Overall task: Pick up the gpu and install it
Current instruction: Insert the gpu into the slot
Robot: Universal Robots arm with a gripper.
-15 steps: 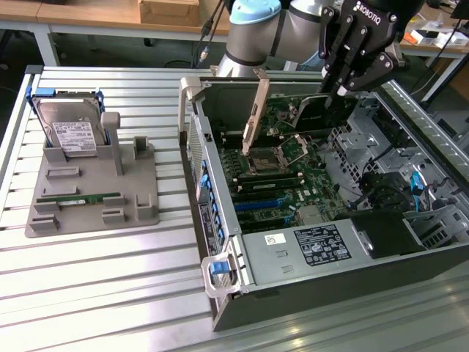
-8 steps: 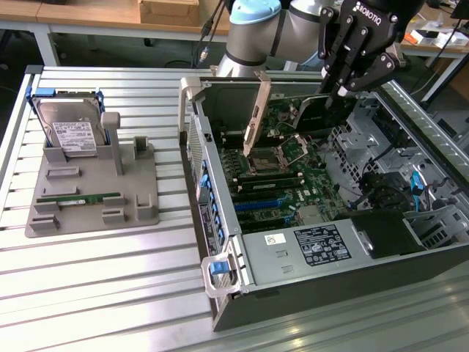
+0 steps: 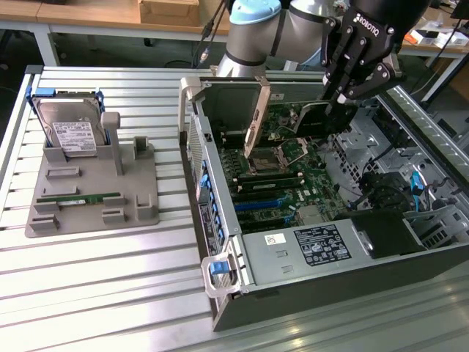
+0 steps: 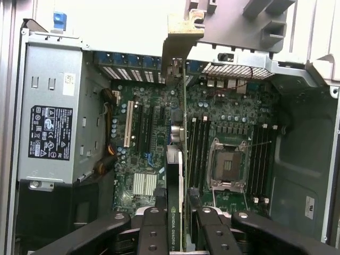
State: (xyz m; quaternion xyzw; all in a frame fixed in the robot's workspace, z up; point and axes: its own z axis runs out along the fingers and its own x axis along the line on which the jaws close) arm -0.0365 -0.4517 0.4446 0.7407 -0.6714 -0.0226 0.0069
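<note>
The gpu is a thin black card with a silver end bracket. It stands on edge inside the open computer case, over the motherboard, with the bracket near the case's rear wall. My gripper comes down from above and is shut on the card's top edge at the end away from the bracket. In the wrist view the gpu shows edge-on between my two black fingers, above the expansion slots. Whether the card touches a slot I cannot tell.
A grey fixture tray at the exterior view's left carries a silver hard drive and a green memory stick. In the case sit the power supply, the CPU socket and cables.
</note>
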